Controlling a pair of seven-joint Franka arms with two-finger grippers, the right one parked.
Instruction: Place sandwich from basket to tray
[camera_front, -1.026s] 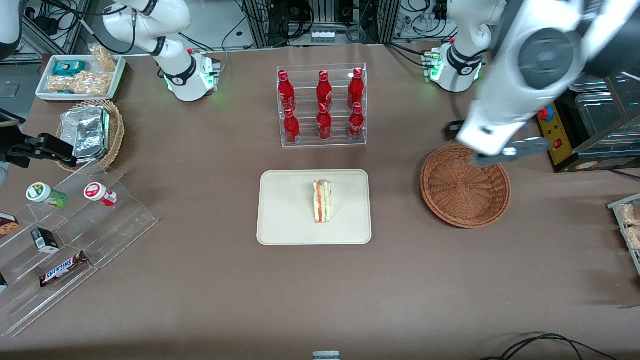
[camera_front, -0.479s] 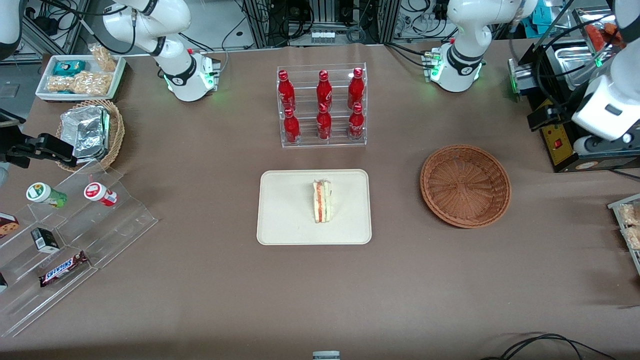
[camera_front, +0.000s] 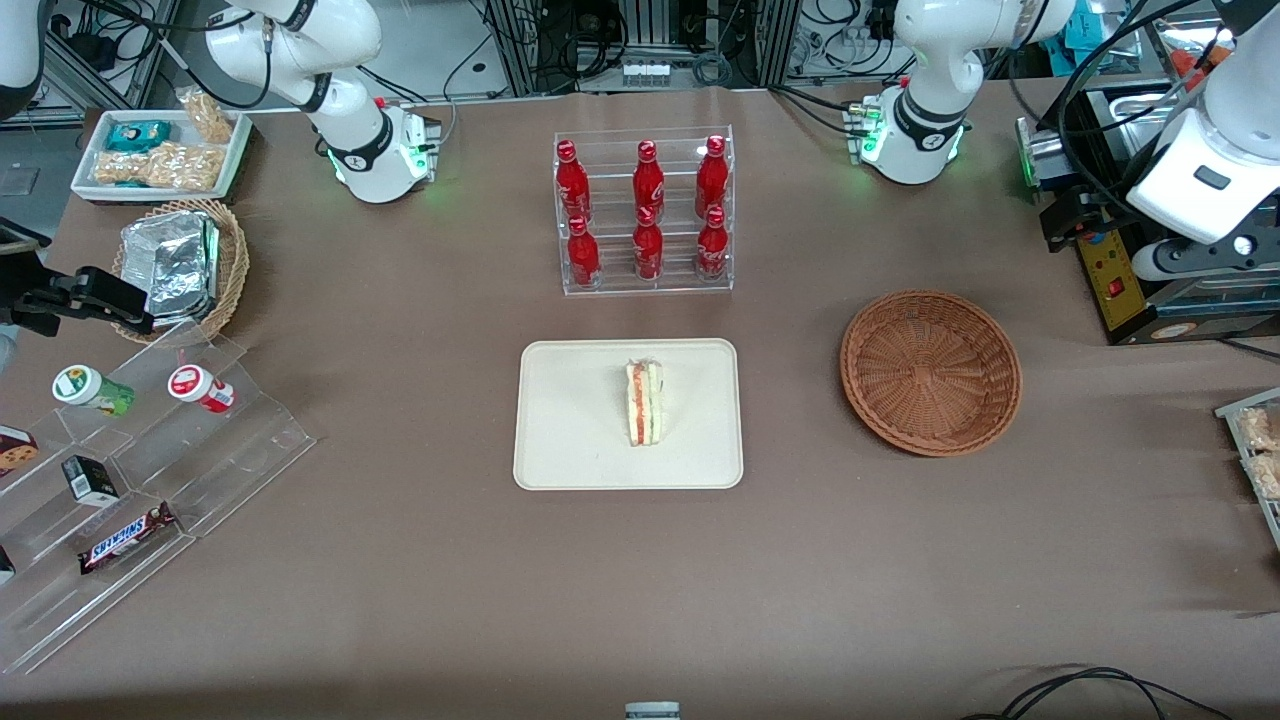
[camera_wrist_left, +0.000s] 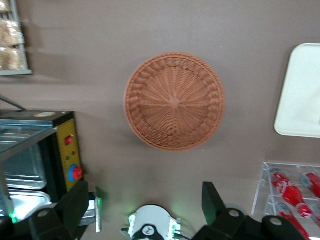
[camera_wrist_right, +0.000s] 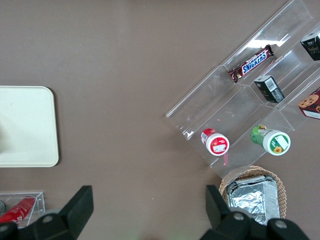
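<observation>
The sandwich (camera_front: 645, 403), a white wedge with red and green layers, lies on the cream tray (camera_front: 560, 440) near its middle. The reddish-brown wicker basket (camera_front: 930, 372) stands beside the tray toward the working arm's end, with nothing in it. In the left wrist view the basket (camera_wrist_left: 174, 101) and a corner of the tray (camera_wrist_left: 300, 95) show far below. My left gripper (camera_wrist_left: 145, 205) is open, its fingers wide apart and holding nothing. It hangs high above the table's edge at the working arm's end, clear of the basket.
A clear rack of red bottles (camera_front: 645, 210) stands farther from the front camera than the tray. A yellow control box (camera_front: 1110, 270) and metal equipment sit beside the basket. A stepped clear display (camera_front: 130, 470), a foil-filled tan basket (camera_front: 180, 265) and a snack tray (camera_front: 160, 150) lie toward the parked arm's end.
My left arm has pulled away from above the basket toward the working arm's end of the table and risen. The sandwich has stayed on the tray.
</observation>
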